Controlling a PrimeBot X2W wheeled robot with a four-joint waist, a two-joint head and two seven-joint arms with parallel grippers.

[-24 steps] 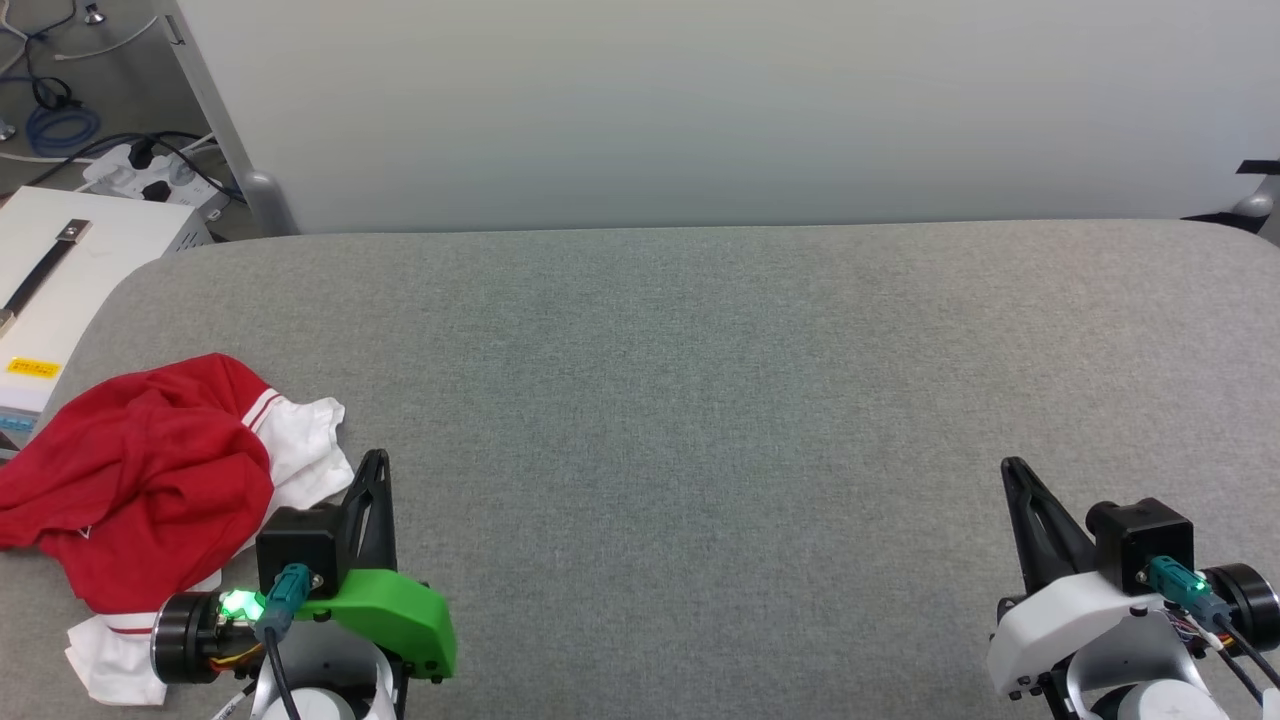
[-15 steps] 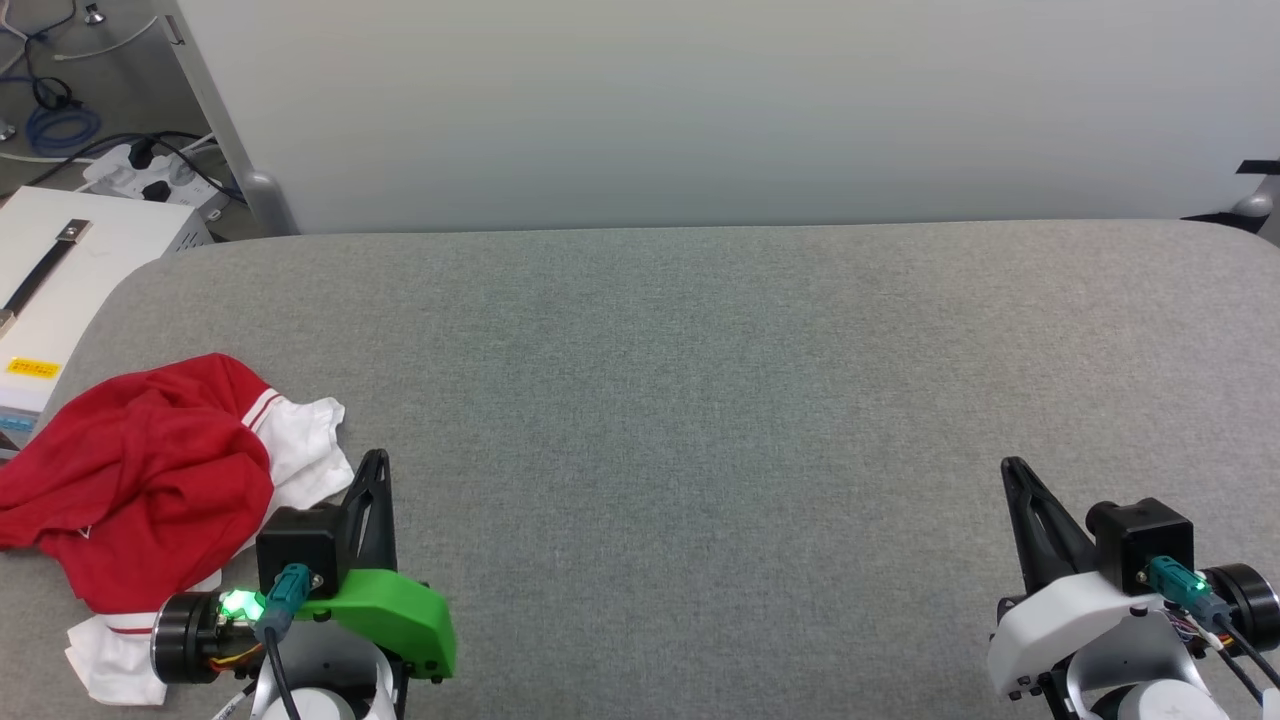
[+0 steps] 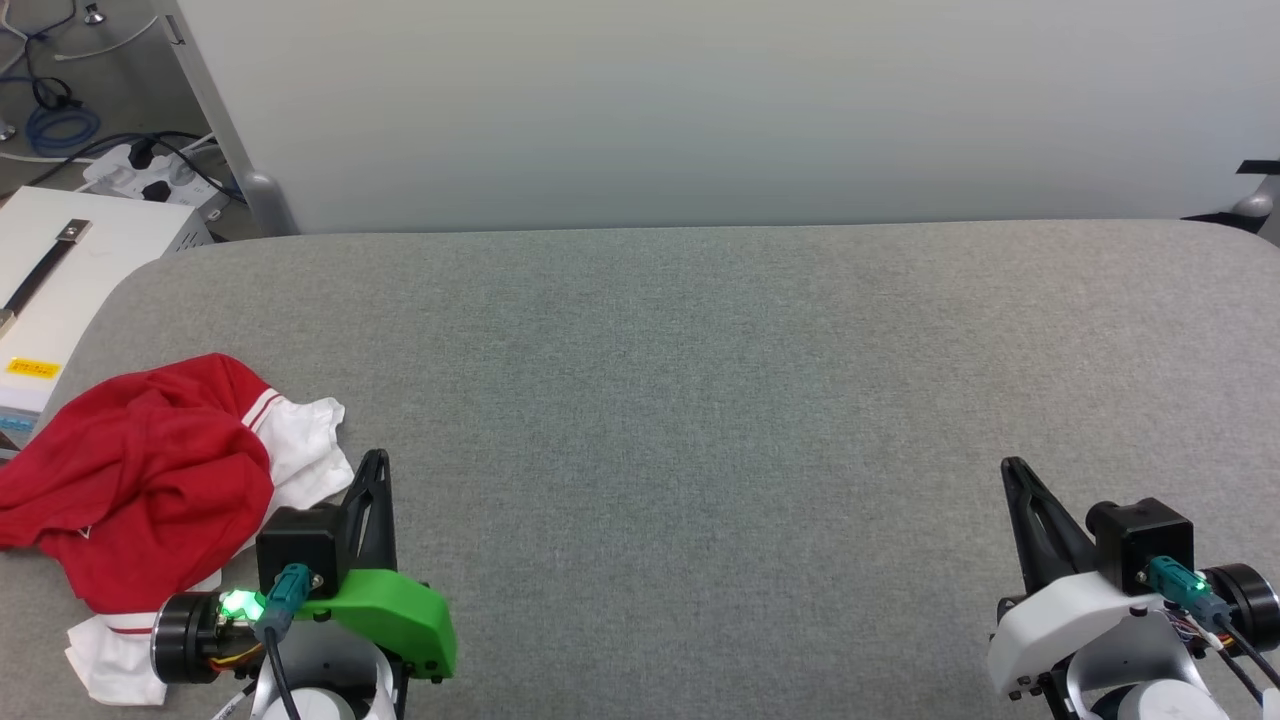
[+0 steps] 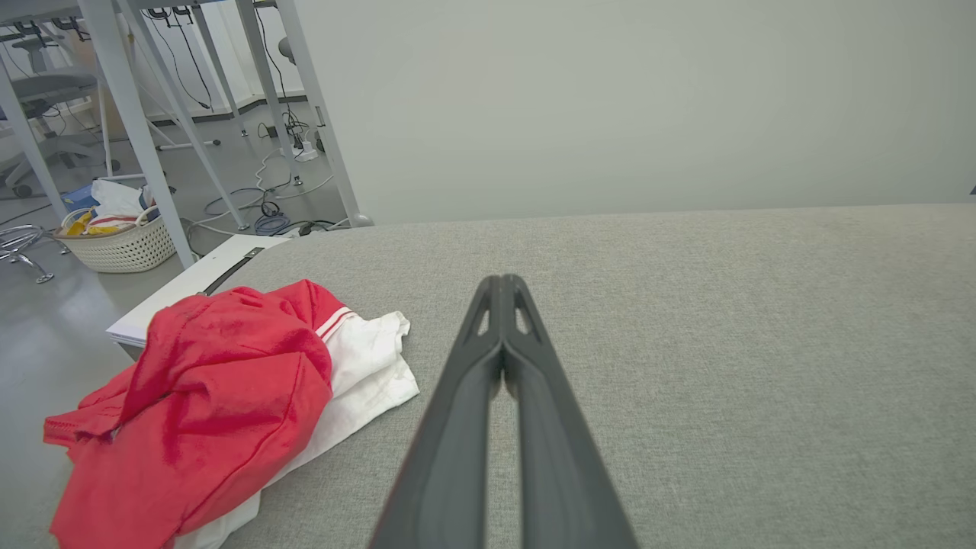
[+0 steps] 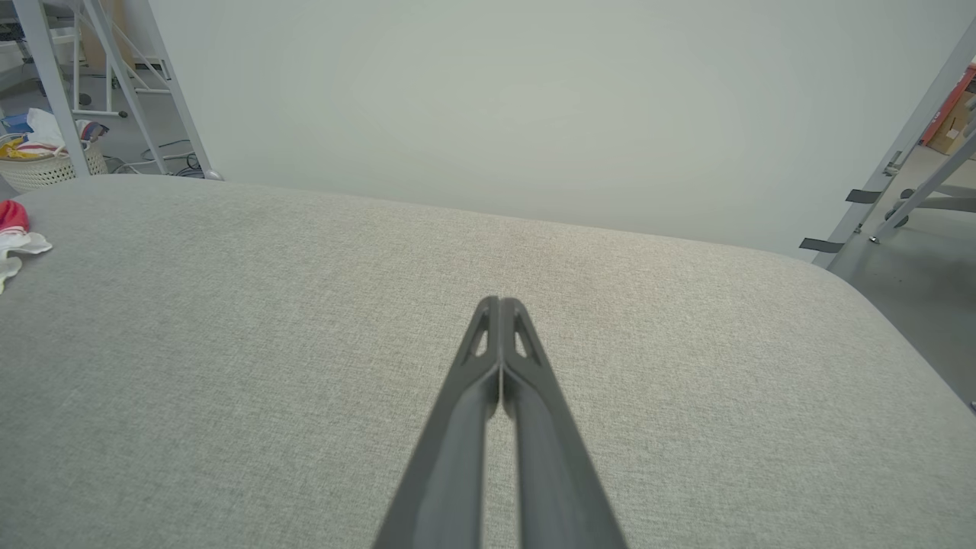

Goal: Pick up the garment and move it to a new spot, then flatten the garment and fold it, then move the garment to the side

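Nothing moved — garment (image 3: pixel 140 480) lies crumpled, basket (image 4: pixel 122 252) holds white, yellow things.

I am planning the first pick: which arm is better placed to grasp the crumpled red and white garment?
Left. The garment lies crumpled at the left end of the table, beside the left gripper; the right gripper is at the opposite end.
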